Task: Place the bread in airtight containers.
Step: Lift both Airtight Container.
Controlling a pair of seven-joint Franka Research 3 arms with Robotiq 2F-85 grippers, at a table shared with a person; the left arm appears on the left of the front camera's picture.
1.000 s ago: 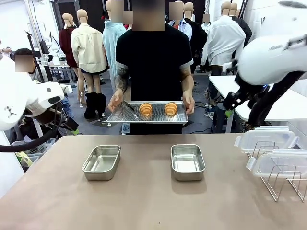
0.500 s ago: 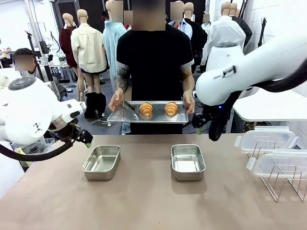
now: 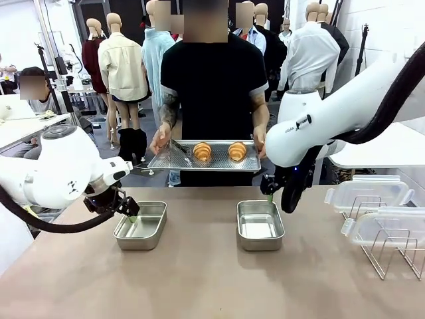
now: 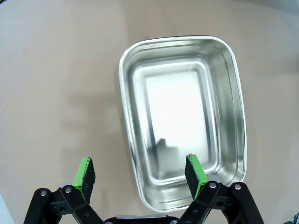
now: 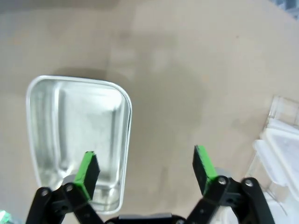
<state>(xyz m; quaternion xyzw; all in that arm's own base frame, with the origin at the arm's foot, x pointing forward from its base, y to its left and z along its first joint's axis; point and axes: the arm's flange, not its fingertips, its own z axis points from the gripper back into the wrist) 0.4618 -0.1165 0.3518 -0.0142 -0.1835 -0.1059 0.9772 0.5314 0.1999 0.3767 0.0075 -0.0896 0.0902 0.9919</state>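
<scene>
Two croissants, the bread (image 3: 202,151) (image 3: 236,151), lie on a perforated steel tray (image 3: 166,159) that a person holds beyond the table's far edge. Two empty steel containers stand on the table: the left one (image 3: 141,225) (image 4: 182,116) and the right one (image 3: 259,224) (image 5: 77,135). My left gripper (image 3: 127,209) (image 4: 140,172) hangs open over the left container's left rim, one pad inside and one outside. My right gripper (image 3: 273,195) (image 5: 145,169) hangs open over the right container's far right corner, straddling its rim. Nothing is held.
Clear plastic lids (image 3: 368,193) (image 3: 392,226) rest on a wire rack (image 3: 388,256) at the table's right edge. The lids also show in the right wrist view (image 5: 280,140). The brown tabletop (image 3: 199,279) stretches toward me.
Both arms have swung in from the sides and come down toward the table. The left gripper now sits by the left container, the right gripper by the right one. The person's tray stays still.
</scene>
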